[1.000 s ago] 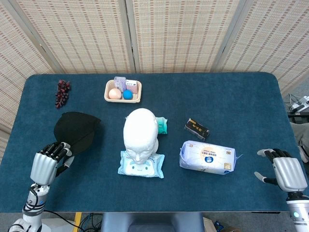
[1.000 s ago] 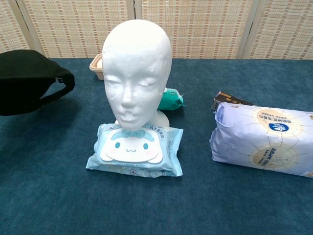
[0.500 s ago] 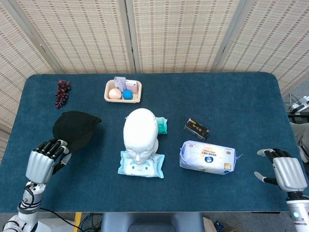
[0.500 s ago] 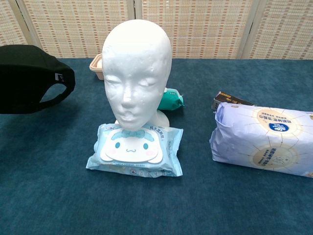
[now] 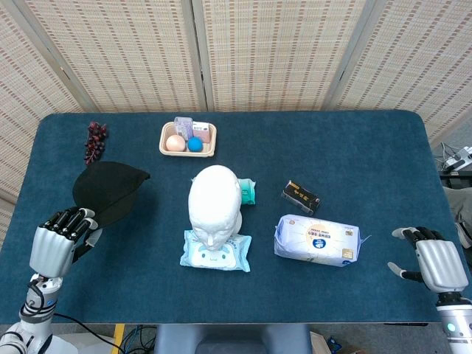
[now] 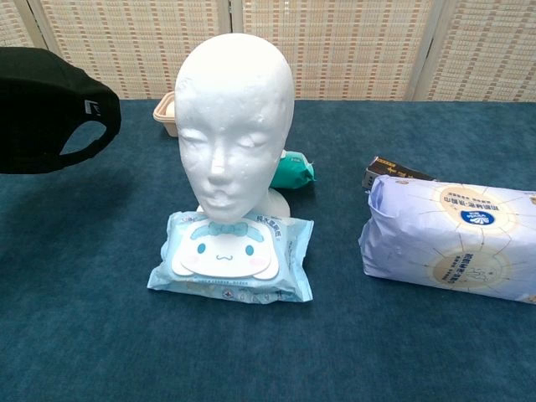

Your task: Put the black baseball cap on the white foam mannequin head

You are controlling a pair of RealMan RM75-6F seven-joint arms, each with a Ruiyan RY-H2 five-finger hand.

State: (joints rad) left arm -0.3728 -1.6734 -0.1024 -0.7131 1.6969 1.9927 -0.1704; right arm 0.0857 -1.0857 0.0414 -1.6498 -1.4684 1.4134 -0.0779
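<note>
Left hand (image 5: pixel 53 247) under cap (image 5: pixel 105 192), head view only.

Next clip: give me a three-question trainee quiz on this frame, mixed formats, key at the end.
1. True or false: the black baseball cap already sits on the mannequin head.
2. Which robot hand holds the cap? A) left B) right
3. Fill in: the mannequin head stands at the far edge of a pack of ____.

Key: 1 false; the cap is lifted, left of the head. 2 A, the left robot hand; the right robot hand holds nothing. 3 wet wipes.
</note>
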